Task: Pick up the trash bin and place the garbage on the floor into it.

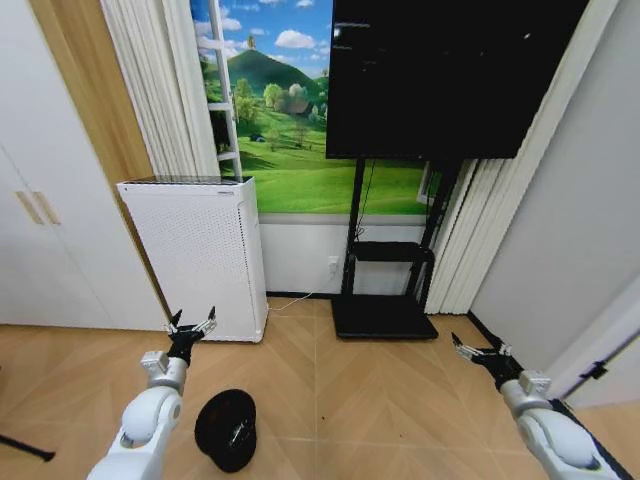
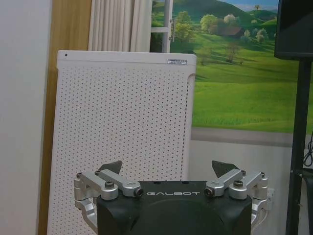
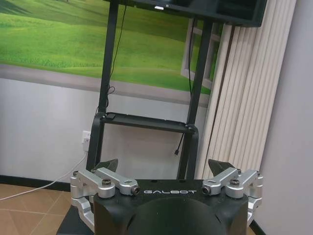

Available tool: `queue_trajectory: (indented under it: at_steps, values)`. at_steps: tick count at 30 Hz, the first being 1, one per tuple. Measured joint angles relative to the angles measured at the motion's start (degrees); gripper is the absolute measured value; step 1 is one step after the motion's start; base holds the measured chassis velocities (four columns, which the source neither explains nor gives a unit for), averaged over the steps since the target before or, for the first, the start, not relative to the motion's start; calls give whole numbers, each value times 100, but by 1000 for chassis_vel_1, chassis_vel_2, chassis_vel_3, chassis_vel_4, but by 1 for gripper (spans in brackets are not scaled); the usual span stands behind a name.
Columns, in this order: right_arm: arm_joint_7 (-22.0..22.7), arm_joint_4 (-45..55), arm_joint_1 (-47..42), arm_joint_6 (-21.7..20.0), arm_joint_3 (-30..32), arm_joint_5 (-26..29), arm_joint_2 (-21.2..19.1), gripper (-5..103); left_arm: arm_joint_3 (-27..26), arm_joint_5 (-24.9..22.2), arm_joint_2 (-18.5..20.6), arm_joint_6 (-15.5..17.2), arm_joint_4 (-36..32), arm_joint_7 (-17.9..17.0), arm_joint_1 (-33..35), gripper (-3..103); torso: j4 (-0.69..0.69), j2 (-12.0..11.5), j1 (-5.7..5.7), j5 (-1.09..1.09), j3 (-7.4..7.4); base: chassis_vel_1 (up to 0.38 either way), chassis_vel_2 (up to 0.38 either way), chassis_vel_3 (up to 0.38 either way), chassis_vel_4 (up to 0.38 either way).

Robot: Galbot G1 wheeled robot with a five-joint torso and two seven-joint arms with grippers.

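Now both arms raised forward: left gripper (image 1: 192, 326) jaws apart, facing white perforated appliance (image 1: 200, 255); right gripper (image 1: 477, 351) jaws apart, facing TV stand (image 1: 385, 290). Trash bin (image 1: 227, 428) on floor beside left arm.

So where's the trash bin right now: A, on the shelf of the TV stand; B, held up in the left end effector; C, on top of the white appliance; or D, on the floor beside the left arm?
D: in the head view the black trash bin sits on the wood floor next to the left arm, while the left end effector is open and empty, up in front of the white appliance.
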Motion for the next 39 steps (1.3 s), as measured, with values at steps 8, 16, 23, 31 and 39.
queue_trajectory:
  at_steps: [8,16,23,31,39]
  values:
    - [0,0,0,0,0,0,0,100,0,0,0,-1,0,-2,0,100,0,-2,1,3,1,293,-306,-288,309]
    - [0,-2,-1,0,0,0,0,100,2,0,0,-1,0,4,0,100,-1,-2,-1,-2,0,360,-367,-367,359]
    - [0,-1,-1,0,0,0,0,100,2,0,0,-1,1,5,0,100,-1,-2,0,1,0,350,-339,-355,356]
    - [0,-2,-1,-1,0,0,0,100,0,0,0,-1,0,-1,0,100,-2,-2,-1,2,0,357,-354,-356,344]
    - [0,0,0,0,1,0,-1,100,1,0,0,0,0,2,1,100,-1,-2,-1,-6,0,366,-367,-348,358]
